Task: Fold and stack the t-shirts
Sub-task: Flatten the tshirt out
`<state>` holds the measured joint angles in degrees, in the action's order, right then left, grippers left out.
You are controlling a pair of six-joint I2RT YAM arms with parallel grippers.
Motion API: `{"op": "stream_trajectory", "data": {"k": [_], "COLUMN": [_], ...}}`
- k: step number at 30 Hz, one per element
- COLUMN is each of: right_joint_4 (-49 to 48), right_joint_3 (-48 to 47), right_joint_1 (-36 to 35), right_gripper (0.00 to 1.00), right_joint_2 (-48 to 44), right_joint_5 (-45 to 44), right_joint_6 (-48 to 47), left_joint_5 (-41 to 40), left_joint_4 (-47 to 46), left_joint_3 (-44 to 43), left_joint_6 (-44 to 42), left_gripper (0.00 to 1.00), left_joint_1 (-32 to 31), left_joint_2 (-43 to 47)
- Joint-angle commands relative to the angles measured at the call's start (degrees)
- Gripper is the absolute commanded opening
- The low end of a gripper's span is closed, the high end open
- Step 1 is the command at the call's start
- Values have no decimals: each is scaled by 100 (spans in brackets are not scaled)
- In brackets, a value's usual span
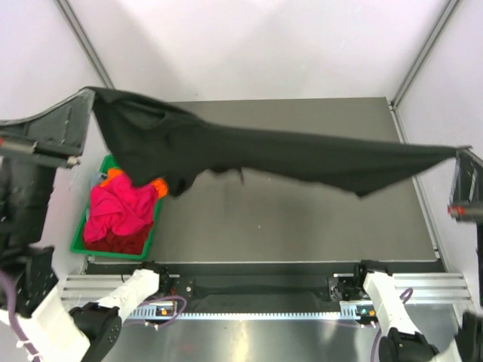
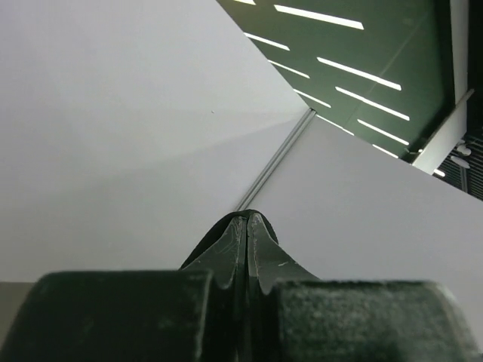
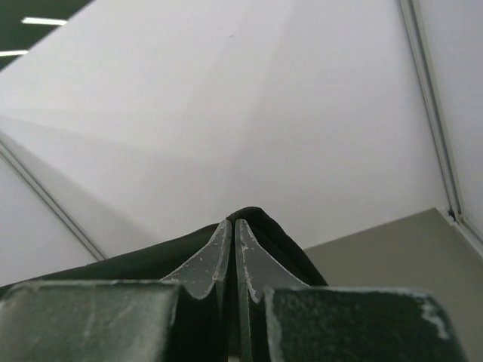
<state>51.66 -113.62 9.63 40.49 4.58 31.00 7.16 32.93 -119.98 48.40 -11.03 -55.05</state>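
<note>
A black t-shirt (image 1: 264, 154) hangs stretched in the air across the table, held at both ends. My left gripper (image 1: 89, 92) is raised at the far left and shut on one end of it; black cloth (image 2: 207, 245) curls round its fingertips. My right gripper (image 1: 458, 151) is raised at the far right, shut on the other end, with black cloth (image 3: 283, 234) draped over its tips. More t-shirts, magenta (image 1: 121, 207), red (image 1: 124, 241) and orange (image 1: 158, 186), lie bunched in a green bin at the left.
The green bin (image 1: 79, 241) stands at the table's left edge, partly under the hanging shirt. The grey table top (image 1: 302, 226) lies below the shirt. White walls enclose the back and sides.
</note>
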Motion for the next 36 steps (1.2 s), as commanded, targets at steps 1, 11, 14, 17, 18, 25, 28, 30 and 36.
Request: {"op": "stream_trajectory", "data": {"k": [1, 11, 14, 17, 18, 25, 28, 30, 36], "right_joint_4": [485, -898, -2110, -3673, -4020, -6939, -7459, -7355, -6810], "right_joint_3": [-134, 1295, 2772, 4485, 5194, 6081, 5274, 4364, 2478], "right_joint_1": [57, 48, 57, 48, 48, 48, 4, -101, -373], "right_gripper": [0, 0, 0, 0, 0, 0, 0, 0, 0], "right_joint_2": [-41, 477, 460, 669, 819, 3629, 5263, 6333, 8079], "right_joint_5": [-273, -756, -635, -519, -563, -485, 16, 280, 368], "right_joint_6": [-25, -156, 28, 256, 318, 485, 582, 495, 310], "left_joint_5": [-21, -409, -154, -171, -188, 119, 365, 435, 374], "left_joint_4": [494, -13, -1049, -1911, -2122, -3529, -3451, -3346, -3415], "left_joint_3": [-262, 763, 2142, 3084, 3339, 2948, 1850, 930, -639], "left_joint_6": [-32, -674, -665, -849, -911, -1561, -1580, -1579, -1431], "left_gripper": [0, 0, 0, 0, 0, 0, 0, 0, 0], "left_joint_1": [22, 13, 13, 22, 22, 48, 144, 206, 338], "left_joint_2": [-129, -866, -1051, -1550, -1753, -4450, -5979, -7016, -8513]}}
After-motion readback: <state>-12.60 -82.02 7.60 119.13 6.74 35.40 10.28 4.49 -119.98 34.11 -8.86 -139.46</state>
